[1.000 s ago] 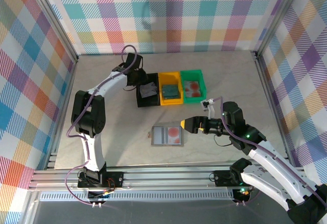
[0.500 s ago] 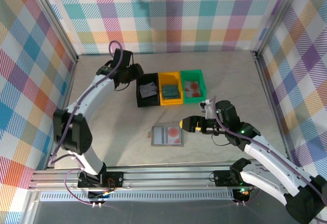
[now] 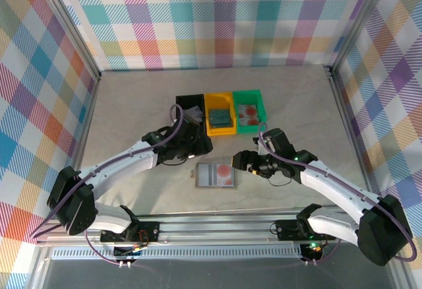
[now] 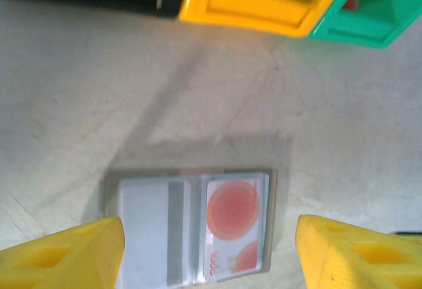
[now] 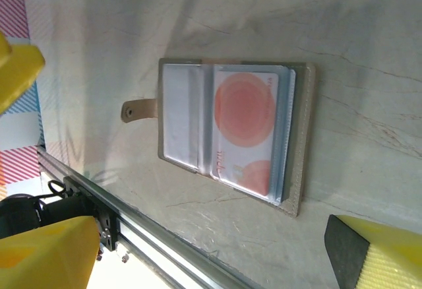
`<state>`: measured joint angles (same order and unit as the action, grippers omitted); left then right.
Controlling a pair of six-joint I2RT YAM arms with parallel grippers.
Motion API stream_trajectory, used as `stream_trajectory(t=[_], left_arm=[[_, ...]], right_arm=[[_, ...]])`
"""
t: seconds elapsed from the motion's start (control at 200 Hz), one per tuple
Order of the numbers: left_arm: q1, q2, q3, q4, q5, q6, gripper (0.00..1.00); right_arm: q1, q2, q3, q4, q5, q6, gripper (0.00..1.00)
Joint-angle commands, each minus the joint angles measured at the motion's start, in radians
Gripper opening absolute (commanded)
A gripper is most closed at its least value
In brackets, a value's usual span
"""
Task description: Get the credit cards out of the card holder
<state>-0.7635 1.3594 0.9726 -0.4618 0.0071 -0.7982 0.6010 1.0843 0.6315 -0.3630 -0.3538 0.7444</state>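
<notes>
Card holder (image 3: 215, 175) lies open near the front edge of the desk (image 3: 297, 104), reddish-pink card (image 3: 225, 170) pocketed; left gripper (image 3: 200, 145) and right gripper (image 3: 242, 161) jaws spread, empty.

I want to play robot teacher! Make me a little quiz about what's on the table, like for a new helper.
1. Pick one: what colour is the credit card showing in the card holder? A teal, B reddish-pink, C black.
2. True or false: the card holder lies folded shut.
3. Fill the gap: the yellow tray sits between the black tray and the ___ tray.

Key: 1 B. 2 False, it lies open and flat on the table. 3 The green tray.
</notes>
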Motion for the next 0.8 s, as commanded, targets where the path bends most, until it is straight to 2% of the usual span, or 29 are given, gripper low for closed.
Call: stream_trajectory(t=[0.0, 0.245, 0.585, 0.79], left_arm=[[-0.066, -0.017, -0.046, 0.077, -0.002, -0.087, 0.69], [-0.163, 0.060, -0.106, 0.171, 0.021, -0.091, 0.63], [-0.180, 0.134, -0.164, 0.296, 0.054, -0.085, 0.46], [-0.187, 0.153, -0.196, 0.340, 0.065, -0.097, 0.39]], right_arm=[[-0.004, 0.010, 0.000, 0.001, 0.015, 0.021, 0.88], [-0.004, 0.049, 0.001, 0.006, 0.017, 0.022, 0.83], [-0.004, 0.085, -0.004, 0.019, 0.018, 0.032, 0.76], [-0.004, 0.118, -0.006, 0.036, 0.015, 0.041, 0.72]])
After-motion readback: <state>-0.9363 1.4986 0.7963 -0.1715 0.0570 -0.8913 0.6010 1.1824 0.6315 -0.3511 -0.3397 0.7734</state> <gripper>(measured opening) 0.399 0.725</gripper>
